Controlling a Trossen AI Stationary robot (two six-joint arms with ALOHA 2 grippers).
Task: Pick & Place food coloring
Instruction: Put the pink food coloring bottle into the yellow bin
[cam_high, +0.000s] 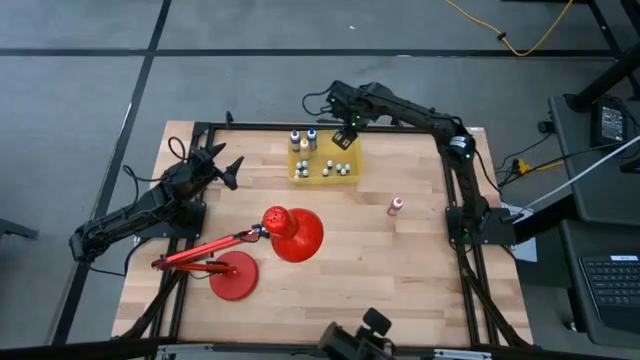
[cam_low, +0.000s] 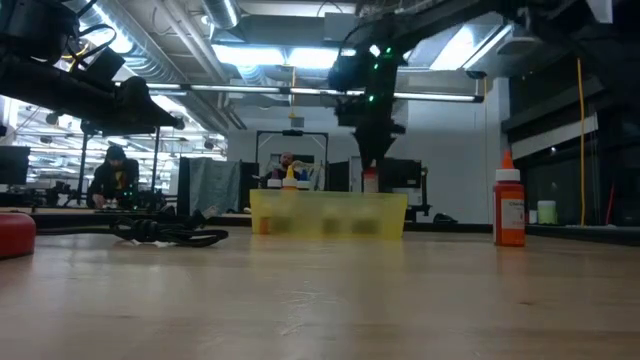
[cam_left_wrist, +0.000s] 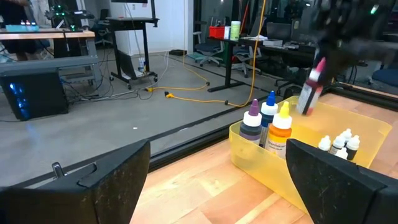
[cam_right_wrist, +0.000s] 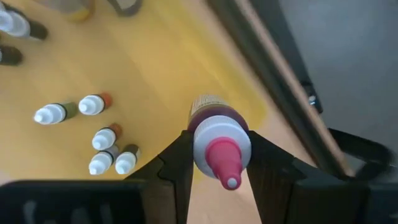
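Observation:
A translucent yellow bin (cam_high: 322, 162) stands at the table's far middle. It holds three taller bottles (cam_left_wrist: 268, 121) and several tiny white-capped food coloring bottles (cam_right_wrist: 102, 140). My right gripper (cam_high: 346, 134) hangs over the bin's far right corner, shut on a dark red food coloring bottle with a pink tip (cam_right_wrist: 219, 146). Another red bottle (cam_high: 396, 207) stands upright on the table, right of the bin. My left gripper (cam_high: 230, 168) waits open at the table's left, with nothing between its fingers. My right gripper pinches the bottle's white cap (cam_right_wrist: 205, 140) between its two fingers, one on each side. The fingers (cam_right_wrist: 177, 165) come from above, pointing steeply down. The bottle hangs tip up and slightly tilted (cam_left_wrist: 310, 90), clear above the bin's floor.
A red desk lamp (cam_high: 250, 250) lies on the near left part of the table, its shade (cam_high: 292, 232) toward the middle. Bare wood lies between the bin and the lamp. A black frame (cam_high: 250, 127) runs along the table's far edge.

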